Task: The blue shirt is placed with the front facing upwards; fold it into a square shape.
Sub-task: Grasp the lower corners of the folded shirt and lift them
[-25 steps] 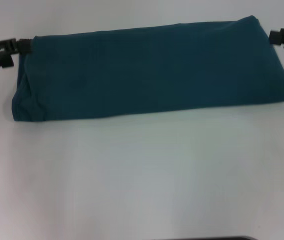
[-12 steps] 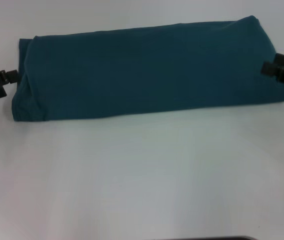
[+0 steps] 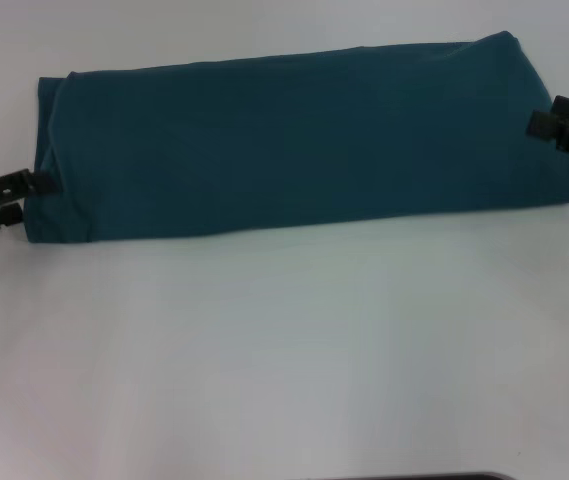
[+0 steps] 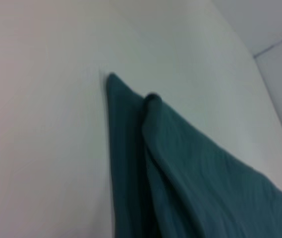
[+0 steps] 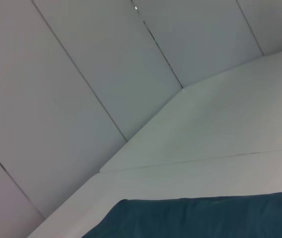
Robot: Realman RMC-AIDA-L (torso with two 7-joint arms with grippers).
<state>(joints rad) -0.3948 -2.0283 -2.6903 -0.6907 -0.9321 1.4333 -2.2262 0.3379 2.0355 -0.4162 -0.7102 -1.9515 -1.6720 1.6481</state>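
Observation:
The blue shirt point(image 3: 294, 140) lies on the white table point(image 3: 284, 350) as a long teal band running left to right, with no print or collar showing. My left gripper point(image 3: 32, 195) is open at the band's left end, close to the near corner, its upper fingertip at the cloth's edge. My right gripper point(image 3: 542, 115) is open at the right end, about midway along that short edge, over the cloth. The left wrist view shows a layered corner of the blue shirt point(image 4: 150, 163). In the right wrist view an edge of the blue shirt point(image 5: 195, 218) crosses the picture.
White table surface stretches in front of the shirt towards me. A dark edge point(image 3: 414, 477) shows at the very bottom of the head view. White wall panels point(image 5: 106, 74) stand behind the table.
Both grippers have left the band's far corners and moved nearer along its short ends, the left one furthest. The shirt's far left corner now lies free and the cloth has not shifted.

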